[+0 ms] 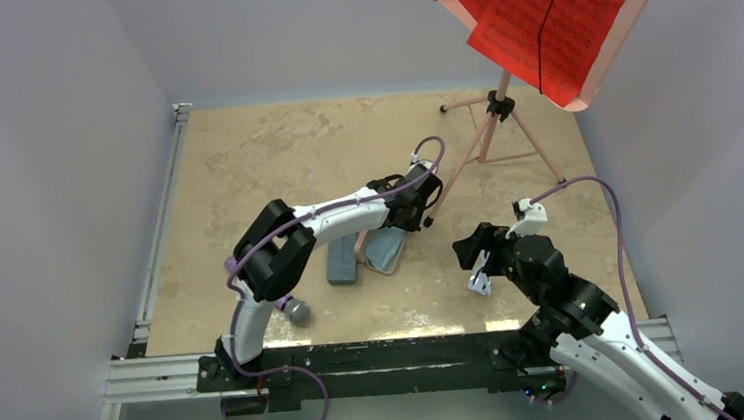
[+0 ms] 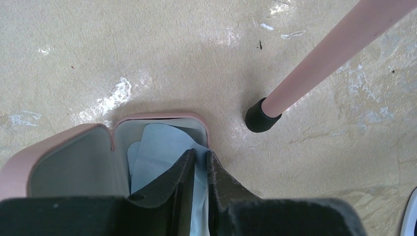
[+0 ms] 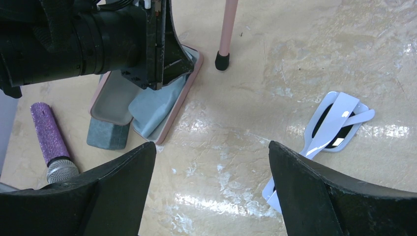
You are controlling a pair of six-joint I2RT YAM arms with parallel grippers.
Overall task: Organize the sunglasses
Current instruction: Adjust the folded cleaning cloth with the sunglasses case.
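Sunglasses (image 3: 339, 110) in view number one pair: a chunky white frame with dark lenses, folded, lying on the table (image 1: 274, 158) near the right arm's base, close under the right claw (image 3: 212, 146). That claw hangs above the table with its two fingers spread wide and nothing between them. The pair lies to one side of the gap, apart from both fingers.

Two cases lie just beside each other to the left, well apart from the sunglasses. One is a pink case (image 3: 183, 93), open, with its lid laid back. The other is a grey-blue case (image 3: 105, 133), shut, touching the pink one's lid or nearly so. One light blue cloth (image 2: 160, 145) lies rumpled inside the pink case.

The left claw (image 2: 199, 155) reaches down into the open pink case. Its two fingers are drawn nearly together, with a thin strip of the cloth caught in the slit between them.

One microphone (image 3: 48, 142) with a purple sparkly handle and a grey mesh head lies near the left arm's base, beside the grey-blue case. One pink music stand (image 1: 501, 110) with red sheets stands on three legs at the far side. One black-capped foot (image 2: 260, 118) rests on the table just beside the pink case.
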